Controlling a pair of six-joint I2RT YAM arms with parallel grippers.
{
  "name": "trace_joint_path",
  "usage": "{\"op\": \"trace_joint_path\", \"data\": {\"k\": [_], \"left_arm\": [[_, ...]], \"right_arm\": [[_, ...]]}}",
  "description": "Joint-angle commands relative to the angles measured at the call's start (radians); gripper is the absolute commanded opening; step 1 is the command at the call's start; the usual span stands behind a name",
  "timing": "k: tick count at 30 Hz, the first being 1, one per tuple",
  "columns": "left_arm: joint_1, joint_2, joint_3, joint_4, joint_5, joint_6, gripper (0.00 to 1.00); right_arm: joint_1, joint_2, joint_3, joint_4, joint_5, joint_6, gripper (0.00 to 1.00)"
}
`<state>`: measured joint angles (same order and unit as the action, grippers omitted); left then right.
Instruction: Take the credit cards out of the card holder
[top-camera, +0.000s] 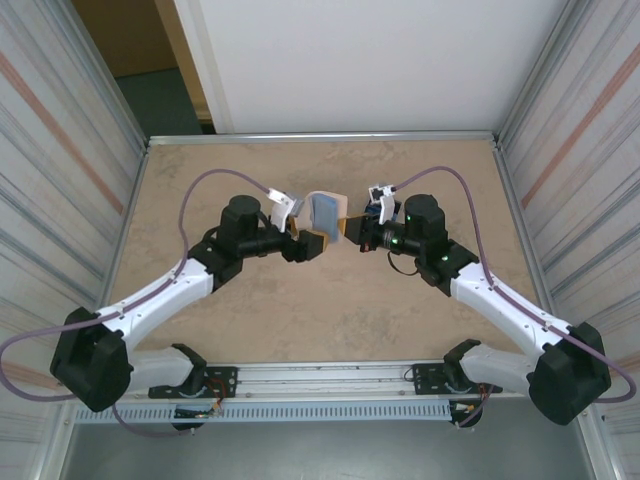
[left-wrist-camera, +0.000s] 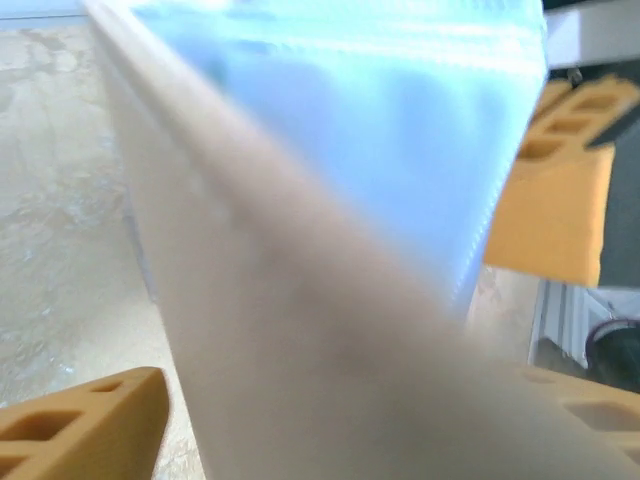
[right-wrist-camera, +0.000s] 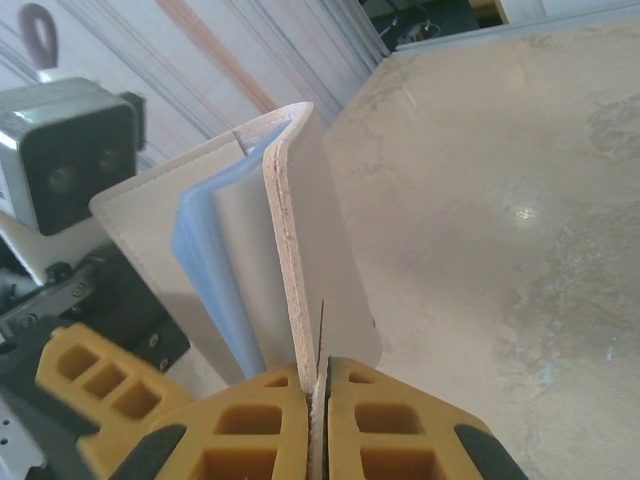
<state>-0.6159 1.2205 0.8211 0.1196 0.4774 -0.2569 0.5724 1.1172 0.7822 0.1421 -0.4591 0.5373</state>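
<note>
Partly open, the card holder (right-wrist-camera: 322, 250) shows a pale blue inside.

card holder (top-camera: 328, 210): small flat wallet, tan-beige outside, pale blue pockets inside
state: spread part-open like a book
pose: on edge, one tan flap clamped in the right gripper (right-wrist-camera: 318, 385), fold at the far end
place: upper centre of the top view

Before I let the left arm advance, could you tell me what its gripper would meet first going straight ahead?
The card holder, probably almost at once: it stands right before the open left gripper, pinched by the shut right gripper just beyond.
</note>
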Motion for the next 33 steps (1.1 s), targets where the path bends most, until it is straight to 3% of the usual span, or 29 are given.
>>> {"op": "trace_joint_path", "data": {"k": [1, 9, 15, 21, 28, 33], "left_arm": [[-0.003, -0.054, 0.012, -0.008, -0.095, 0.027, 0.65], [-0.003, -0.066, 0.009, -0.035, -0.127, 0.020, 0.31], [0.002, -0.058, 0.008, -0.039, -0.136, 0.007, 0.08], [0.028, -0.021, 0.010, 0.012, -0.045, -0.036, 0.00], [0.030, -0.018, 0.010, 0.035, -0.011, -0.055, 0.00], [0.029, -0.014, 0.010, 0.061, 0.028, -0.081, 0.00]], "right_arm": [[0.008, -0.031, 0.046, -0.010, 0.044, -0.034, 0.00], [0.007, -0.028, 0.048, -0.017, 0.034, -0.031, 0.00], [0.009, -0.019, 0.067, -0.032, -0.046, -0.040, 0.00], [0.025, 0.009, 0.081, -0.025, -0.114, -0.055, 0.00], [0.038, 0.007, 0.091, -0.086, -0.008, -0.083, 0.01], [0.057, 0.026, 0.111, -0.105, 0.014, -0.115, 0.19]]}}
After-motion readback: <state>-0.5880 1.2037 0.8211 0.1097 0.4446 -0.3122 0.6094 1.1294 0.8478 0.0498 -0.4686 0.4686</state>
